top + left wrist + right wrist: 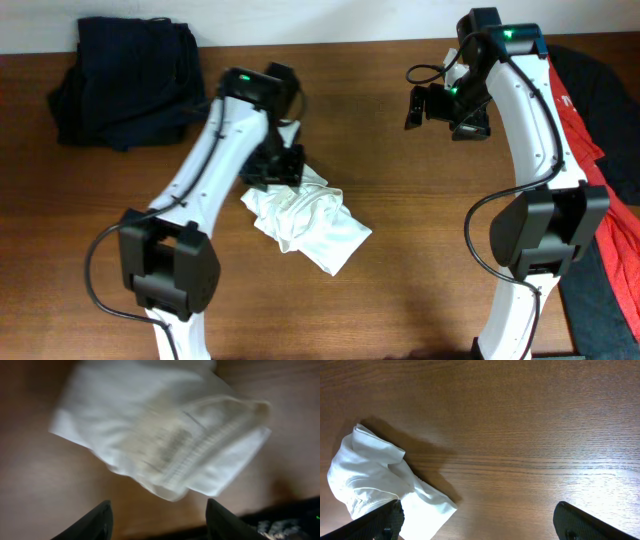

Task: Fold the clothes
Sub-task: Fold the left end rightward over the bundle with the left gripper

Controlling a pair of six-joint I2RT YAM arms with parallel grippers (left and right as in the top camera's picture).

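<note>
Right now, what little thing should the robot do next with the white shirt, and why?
Probably lower the left gripper and pinch an edge of the white shirt to pull it flat. The shirt lies bunched in a heap on the table, the left gripper hangs open close by it, and the right gripper is open and far off.

Table (420, 270) — wood, visible grain, low sheen. White T-shirt (310, 220) — soft matt cloth, creased. Navy garment (120, 80), upper left — matt fabric. Right arm's shell (530, 110): smooth white plastic.
</note>
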